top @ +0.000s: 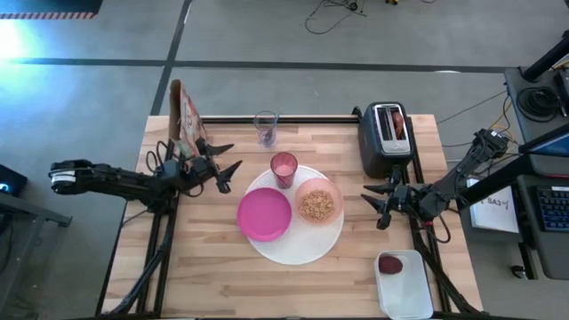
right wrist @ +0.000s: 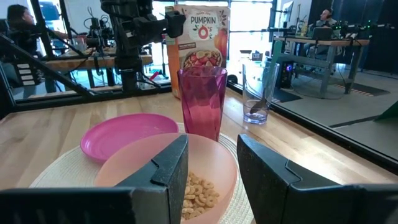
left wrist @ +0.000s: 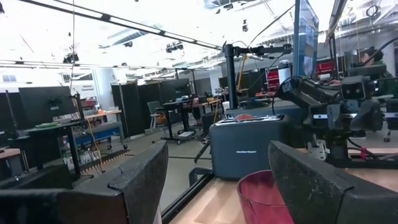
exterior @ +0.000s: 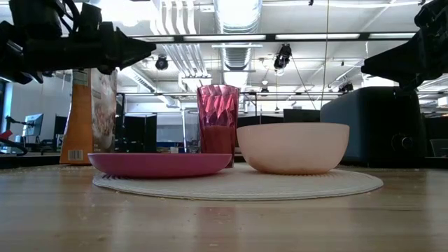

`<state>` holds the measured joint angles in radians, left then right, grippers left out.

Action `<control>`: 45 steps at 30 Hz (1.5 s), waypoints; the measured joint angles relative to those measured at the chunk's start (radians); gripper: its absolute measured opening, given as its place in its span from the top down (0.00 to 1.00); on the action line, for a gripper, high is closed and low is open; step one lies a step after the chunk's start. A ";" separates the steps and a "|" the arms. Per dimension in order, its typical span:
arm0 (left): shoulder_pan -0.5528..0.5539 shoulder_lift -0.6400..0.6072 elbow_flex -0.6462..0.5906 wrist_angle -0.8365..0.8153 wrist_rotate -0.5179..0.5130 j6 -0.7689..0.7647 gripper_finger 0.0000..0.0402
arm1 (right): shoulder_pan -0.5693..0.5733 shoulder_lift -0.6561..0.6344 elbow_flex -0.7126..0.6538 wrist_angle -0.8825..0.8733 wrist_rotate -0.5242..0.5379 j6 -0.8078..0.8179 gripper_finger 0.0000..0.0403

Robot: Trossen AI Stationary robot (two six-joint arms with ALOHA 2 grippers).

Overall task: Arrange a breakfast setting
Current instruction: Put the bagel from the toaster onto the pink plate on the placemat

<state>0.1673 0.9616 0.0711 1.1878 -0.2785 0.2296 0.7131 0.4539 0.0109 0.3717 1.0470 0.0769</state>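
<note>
A big round white placemat [top: 307, 249] lies mid-table. On it rest a magenta plate [top: 264, 214], a pale pink bowl [top: 318, 202] holding cereal, and a pink tumbler [top: 284, 169]. A clear glass [top: 265, 127] with a spoon [right wrist: 262, 93] in it stands at the far edge. My left gripper [top: 233, 158] hovers open left of the tumbler, above the table, pointing toward it. My right gripper [top: 369, 200] hovers open just right of the bowl, with nothing between its fingers [right wrist: 168, 171].
A cereal box [top: 187, 116] stands at the far left corner. A dark toaster [top: 387, 138] with a brown piece in its slot stands at the far right. A white square dish [top: 404, 284] with a dark red round fruit [top: 391, 264] sits near right.
</note>
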 joint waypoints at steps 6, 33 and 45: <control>0.000 0.000 0.000 0.001 -0.001 -0.002 0.35 | 0.000 0.000 0.000 0.000 0.000 -0.002 0.68; 0.001 0.001 0.000 -0.001 -0.031 0.081 0.35 | -0.172 -0.001 0.000 0.144 0.053 0.045 0.68; 0.006 0.001 0.000 -0.002 -0.079 0.080 0.35 | -0.445 -0.001 0.198 -0.046 -0.026 -0.005 0.68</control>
<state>0.1738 0.9623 0.0711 1.1862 -0.3576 0.3099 0.2676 0.4529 0.2086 0.3262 1.0214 0.0716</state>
